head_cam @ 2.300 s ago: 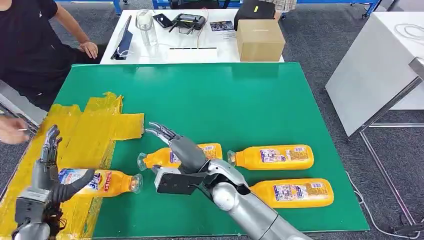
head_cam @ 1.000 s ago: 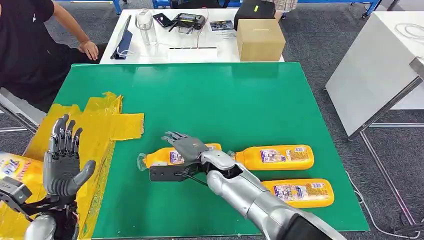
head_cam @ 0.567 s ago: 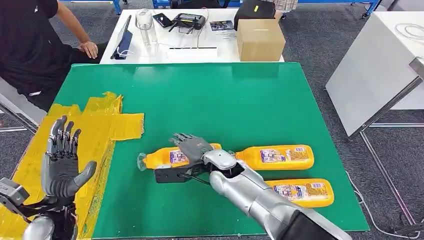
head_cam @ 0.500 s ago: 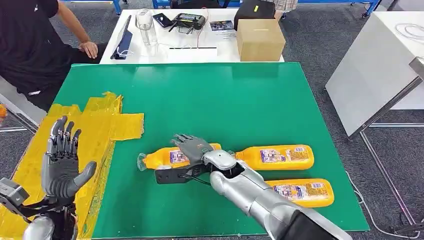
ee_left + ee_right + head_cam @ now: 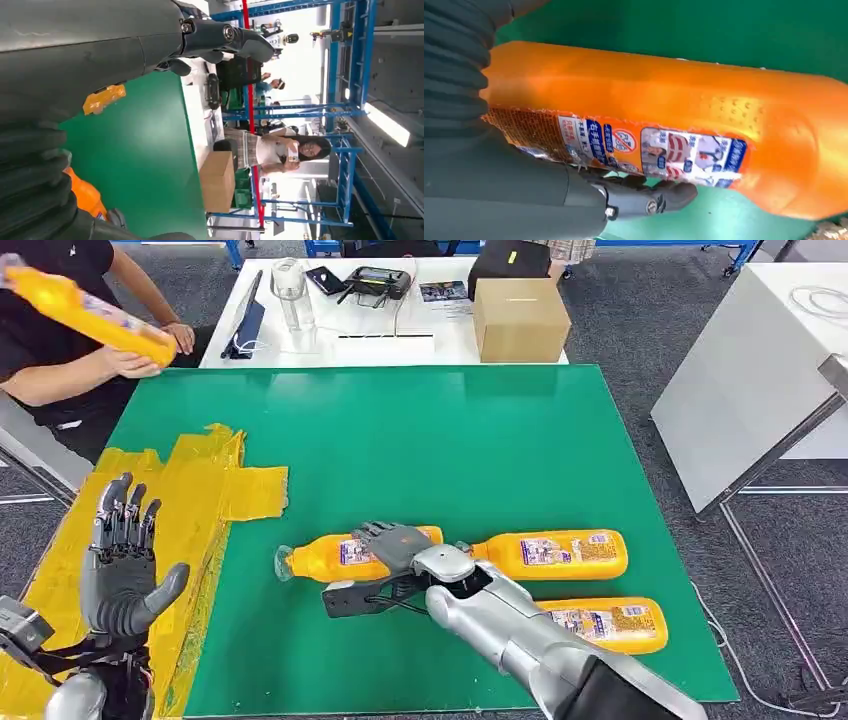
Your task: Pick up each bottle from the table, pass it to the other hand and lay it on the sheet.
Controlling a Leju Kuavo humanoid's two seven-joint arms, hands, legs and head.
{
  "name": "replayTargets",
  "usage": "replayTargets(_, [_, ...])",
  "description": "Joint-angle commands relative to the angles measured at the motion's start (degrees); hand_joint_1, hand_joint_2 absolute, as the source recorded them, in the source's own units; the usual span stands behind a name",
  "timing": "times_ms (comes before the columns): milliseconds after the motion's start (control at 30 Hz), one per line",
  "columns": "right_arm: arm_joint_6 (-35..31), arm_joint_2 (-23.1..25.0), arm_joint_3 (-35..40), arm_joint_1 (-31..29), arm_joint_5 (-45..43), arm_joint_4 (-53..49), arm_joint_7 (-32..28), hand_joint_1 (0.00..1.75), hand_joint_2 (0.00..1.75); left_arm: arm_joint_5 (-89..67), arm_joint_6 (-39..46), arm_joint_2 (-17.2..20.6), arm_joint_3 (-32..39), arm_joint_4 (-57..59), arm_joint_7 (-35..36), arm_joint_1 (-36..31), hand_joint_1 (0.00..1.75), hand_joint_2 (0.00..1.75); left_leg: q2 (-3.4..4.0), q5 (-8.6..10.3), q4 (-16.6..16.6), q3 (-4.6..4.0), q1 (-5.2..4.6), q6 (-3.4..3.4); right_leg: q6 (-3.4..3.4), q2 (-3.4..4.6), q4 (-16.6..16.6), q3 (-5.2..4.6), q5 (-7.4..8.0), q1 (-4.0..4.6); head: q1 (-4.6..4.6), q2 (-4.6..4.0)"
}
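- Green table mat (image 5: 450, 440): crumpled yellow plastic sheet (image 5: 190, 500) on its left edge.
- Three orange plastic bottles lie on their sides, near-right: left bottle (image 5: 320, 556) under the right hand (image 5: 392, 550); middle bottle (image 5: 550, 554) just right of it; third bottle (image 5: 600, 624) nearer, right.
- Left hand (image 5: 122, 570) over the sheet, near left.
- Brown cardboard box (image 5: 518, 318) on the white table (image 5: 300, 345) beyond the mat.
- Person's hand (image 5: 125, 362) holds a fourth bottle (image 5: 85, 310), far left.
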Motion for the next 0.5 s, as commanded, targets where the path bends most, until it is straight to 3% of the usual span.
replayTargets(33, [1.14,-0.19,4.51,-2.69,0.15,6.68,0.52,0.0,1.75,0.24,-0.06,-0.49,0.59,4.08,0.55,-2.37,0.0,1.75,-0.08,-0.01,-0.05,0.11,-0.02,0.02,-0.01,-0.07,-0.04,0.13,-0.04,-0.02,0.0,0.0])
replayTargets(200, [2.72,0.04,5.08,-3.03,0.32,7.9,1.2,0.0,1.75,0.4,-0.17,-0.37,0.47,4.44,0.61,-2.65,0.0,1.75,-0.05,-0.04,-0.05,0.17,0.0,0.02,-0.02,-0.04,-0.06,0.19,-0.05,0.01,0.02,0.0])
replayTargets(233, [2.86,0.0,5.49,-3.08,0.63,8.5,1.42,0.58,1.75,0.45,-0.08,-0.4,0.39,4.76,0.7,-3.02,0.0,1.75,-0.07,-0.01,-0.05,0.12,-0.03,0.01,-0.01,-0.06,-0.03,0.13,-0.04,-0.02,0.0,0.0])
replayTargets(267, [2.96,0.02,5.52,-2.95,0.59,8.96,1.44,1.55,1.75,0.48,-0.08,-0.35,0.31,4.94,0.75,-3.21,0.0,1.75,-0.08,-0.03,-0.06,0.18,-0.01,0.02,-0.01,-0.06,-0.05,0.2,-0.05,-0.01,0.0,0.0])
replayTargets(300, [3.08,0.05,5.46,-2.86,0.43,9.45,1.35,1.75,1.75,0.49,-0.06,-0.29,0.22,5.14,0.78,-3.44,0.0,1.75,-0.11,-0.01,-0.05,0.16,0.0,0.01,-0.01,-0.1,-0.05,0.19,-0.04,0.0,0.0,0.0])
replayTargets(500, [2.76,0.46,5.47,-2.68,0.22,10.87,1.24,1.75,1.75,0.52,0.28,-0.08,-0.13,5.48,0.94,-3.92,0.0,1.75,-0.11,-0.03,-0.06,0.23,0.01,0.03,-0.01,-0.11,-0.09,0.28,-0.05,0.02,0.02,0.0])
